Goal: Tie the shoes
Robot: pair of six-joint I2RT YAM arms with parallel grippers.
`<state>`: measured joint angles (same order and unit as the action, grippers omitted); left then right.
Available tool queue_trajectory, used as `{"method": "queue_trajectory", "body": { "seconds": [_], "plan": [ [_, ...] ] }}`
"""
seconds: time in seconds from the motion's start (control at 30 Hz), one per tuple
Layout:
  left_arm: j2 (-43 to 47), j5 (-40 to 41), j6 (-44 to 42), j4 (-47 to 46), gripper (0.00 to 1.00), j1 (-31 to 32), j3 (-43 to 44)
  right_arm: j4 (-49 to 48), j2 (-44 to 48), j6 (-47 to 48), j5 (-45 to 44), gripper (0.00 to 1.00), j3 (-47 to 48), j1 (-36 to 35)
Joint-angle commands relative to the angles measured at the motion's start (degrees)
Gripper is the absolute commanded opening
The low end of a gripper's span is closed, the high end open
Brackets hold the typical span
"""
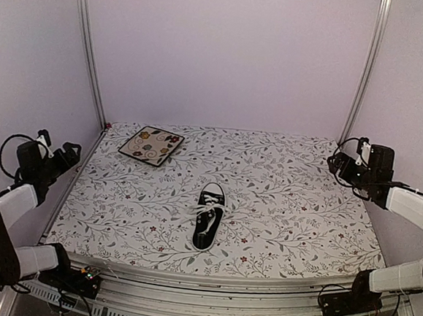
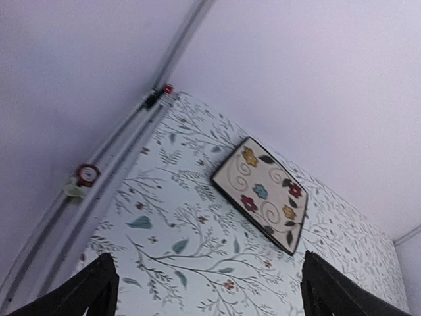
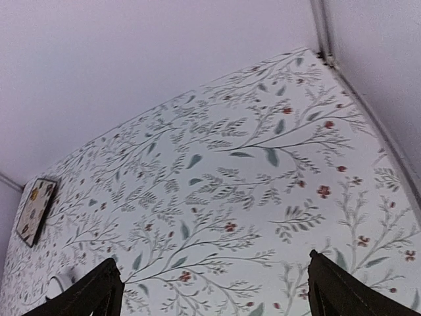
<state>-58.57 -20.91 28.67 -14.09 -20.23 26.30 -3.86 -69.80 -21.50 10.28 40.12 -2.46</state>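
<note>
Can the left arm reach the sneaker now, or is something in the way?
Probably yes. The open left pincer hangs at the left edge of the table; nothing lies between it and the sneaker; the plate sits farther back.

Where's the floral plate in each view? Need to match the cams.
Top external: floral plate at the back left of the leaf-print table cover, beyond and left of the sneaker.
Left wrist: floral plate just right of centre, seen at a slant.
Right wrist: floral plate small, near the left edge.
Shared landmark: the leaf-print table cover where it meets the back wall.
</note>
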Motion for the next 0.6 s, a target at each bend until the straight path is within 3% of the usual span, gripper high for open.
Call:
{"method": "queue_trajectory", "body": {
  "seconds": [0.0, 0.17, 0.3, 0.57],
  "plan": [
    [7.9, 11.1, -5.9, -4.3, 0.97, -4.7, -7.5, -2.2, 4.4, 3.9, -9.9, 0.98, -6.3, 5.3],
    [7.2, 12.8, -8.4, -24.0, 0.97, -3.3, -18.1, -15.6, 7.8, 7.3, -19.3, 0.99, -15.5, 5.4],
    [3.0, 11.7, -11.8, -29.8, 0.97, -1.2, -19.9, -28.8, 4.9, 10.6, -20.2, 0.98, -21.6, 5.4],
    [-1.8, 13.0, -14.6, -35.8, 0.97, 2.0, -20.5, -39.2, -1.8, 12.4, -19.1, 0.98, -23.4, 5.4]
  ]
}}
